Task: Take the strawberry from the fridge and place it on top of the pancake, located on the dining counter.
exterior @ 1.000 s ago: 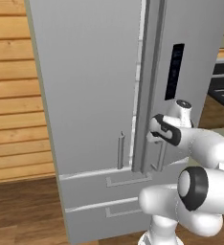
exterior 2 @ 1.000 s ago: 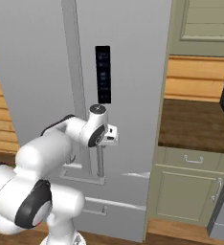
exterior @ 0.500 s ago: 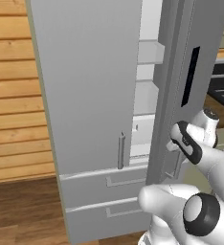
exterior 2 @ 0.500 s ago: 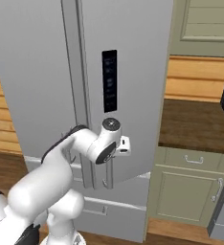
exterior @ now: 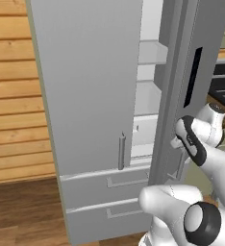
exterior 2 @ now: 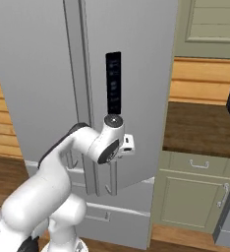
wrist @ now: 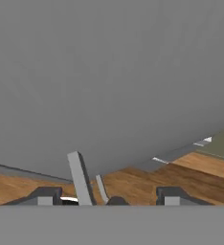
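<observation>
the fridge (exterior: 100, 96) has its right door (exterior 2: 131, 88) swung partly open, pale shelves showing. the jaws of the gripper (wrist: 104, 198) stand apart around the door handle (wrist: 79, 177), not clamping. strawberry not spotted yet; fetching and placing remain.

Left base cam sits behind the arm, looking fwd and down at the fridge (exterior: 90, 96) from close range, catching the gap into its pale interior. Right base cam faces the same fridge from the other side, w/ the open door (exterior 2: 131, 74) square on and cabinets at right. Hand cam is pressed close to the door face, floor below. Both base views share fridge front and arm.
</observation>
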You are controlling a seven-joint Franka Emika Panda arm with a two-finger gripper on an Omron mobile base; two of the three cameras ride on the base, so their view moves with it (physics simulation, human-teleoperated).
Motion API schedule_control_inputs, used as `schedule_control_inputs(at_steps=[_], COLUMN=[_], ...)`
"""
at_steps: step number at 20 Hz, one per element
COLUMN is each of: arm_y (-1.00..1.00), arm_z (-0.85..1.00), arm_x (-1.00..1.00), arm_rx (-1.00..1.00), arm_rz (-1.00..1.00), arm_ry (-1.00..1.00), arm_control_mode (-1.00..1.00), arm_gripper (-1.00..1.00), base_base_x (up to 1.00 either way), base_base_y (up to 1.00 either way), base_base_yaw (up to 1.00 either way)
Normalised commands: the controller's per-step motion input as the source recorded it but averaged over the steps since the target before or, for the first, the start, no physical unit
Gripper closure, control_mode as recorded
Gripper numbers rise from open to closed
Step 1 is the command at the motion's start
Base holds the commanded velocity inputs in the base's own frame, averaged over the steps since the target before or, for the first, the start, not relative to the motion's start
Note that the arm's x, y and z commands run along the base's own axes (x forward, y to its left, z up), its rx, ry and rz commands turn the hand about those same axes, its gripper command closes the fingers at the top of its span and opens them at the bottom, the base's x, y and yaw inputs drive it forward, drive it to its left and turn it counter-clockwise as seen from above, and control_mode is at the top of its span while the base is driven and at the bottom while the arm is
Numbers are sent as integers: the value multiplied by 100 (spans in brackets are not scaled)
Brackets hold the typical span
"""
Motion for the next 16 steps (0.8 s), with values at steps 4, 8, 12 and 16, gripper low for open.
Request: schedule_control_inputs(at_steps=[4, 8, 12, 16], arm_y=[0, 28, 40, 44], arm_z=[96, 57, 19, 0], arm_x=[-29, -38, -68, -77], arm_rx=[-11, -12, -17, -20], arm_rz=[0, 0, 0, 0], arm_ry=[-5, -2, -6, -5], arm_control_mode=[-100, -100, -100, -100], arm_gripper=[-100, -100, -100, -100], base_base_x=[0, 0, 0, 0], base_base_y=[0, 0, 0, 0], base_base_yaw=[0, 0, 0, 0])
